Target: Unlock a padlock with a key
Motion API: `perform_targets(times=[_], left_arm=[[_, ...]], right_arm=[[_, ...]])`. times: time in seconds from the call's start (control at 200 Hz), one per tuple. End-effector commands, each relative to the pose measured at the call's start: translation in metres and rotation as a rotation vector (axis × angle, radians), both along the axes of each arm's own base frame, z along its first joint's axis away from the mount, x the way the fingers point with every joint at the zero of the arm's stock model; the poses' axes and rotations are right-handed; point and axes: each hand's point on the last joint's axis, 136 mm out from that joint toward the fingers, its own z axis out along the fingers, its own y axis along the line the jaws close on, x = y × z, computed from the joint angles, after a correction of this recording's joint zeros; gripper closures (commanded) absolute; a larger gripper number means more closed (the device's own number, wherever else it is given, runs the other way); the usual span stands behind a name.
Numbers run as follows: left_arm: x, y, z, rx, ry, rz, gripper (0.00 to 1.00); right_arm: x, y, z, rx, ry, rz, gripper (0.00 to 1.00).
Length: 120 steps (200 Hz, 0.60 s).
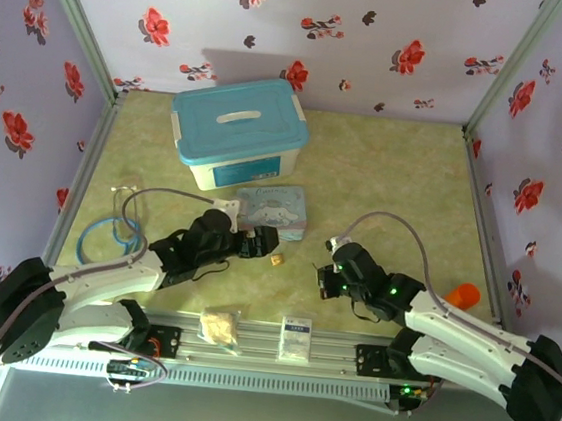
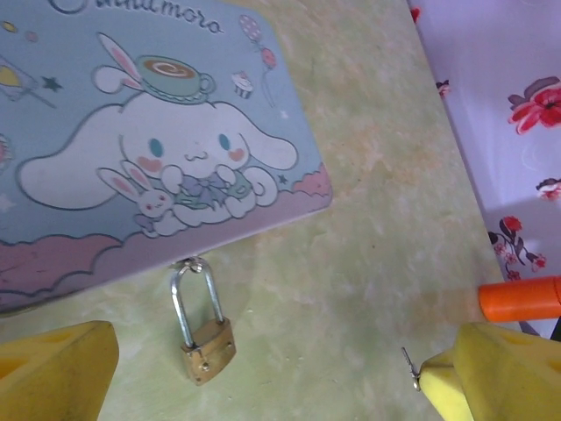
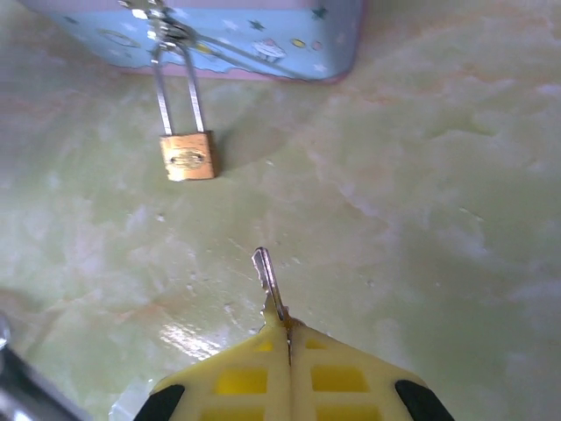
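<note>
Where it lies, padlock (image 3: 187, 156) looks brass-gold; shackle (image 3: 161, 92) silver.

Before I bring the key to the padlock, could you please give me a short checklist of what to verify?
1. Grip on key by right hand: ok, blade pokes past shut fingers.
2. Hold on padlock by left hand: not ok, open, fingers apart from it.
3. Aim of key at padlock: not ok, padlock lies off to one side.
4. Facing of keyhole toward key: cannot tell.
5. Hook of shackle on tin: ok.
</note>
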Motion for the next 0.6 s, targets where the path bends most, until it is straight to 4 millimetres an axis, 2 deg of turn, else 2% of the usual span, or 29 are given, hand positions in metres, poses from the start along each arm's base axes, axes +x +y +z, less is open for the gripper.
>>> perform_targets(times=[0.0,0.145,0.285,0.36,0.505,0.595], left_arm=[[-0.005,-0.021,0.012,-0.092,0.006,-0.05,0.04],[-0.019,-0.051,0.015,-0.15,0.076,-0.114,0.11],[-0.03,-0.076,0.017,-0.15,0.101,-0.162,0.15],[-0.028,-0.082,0.02,-0.187,0.102,-0.156,0.21],[-0.024,-0.084,0.017,-0.205,0.129,-0.127,0.23],[-0.023,-0.086,0.011,-0.223,0.166,-0.11,0.36]], right_arm=[[0.001,0.015,0.028,0.074,-0.075,0.082,1.0],[0.007,0.019,0.051,0.072,-0.166,0.102,1.0],[0.009,0.029,0.064,0.074,-0.211,0.125,1.0],[0.01,0.035,0.067,0.075,-0.229,0.14,1.0],[0.012,0.039,0.071,0.09,-0.248,0.139,1.0],[0.014,0.04,0.072,0.101,-0.257,0.134,1.0]])
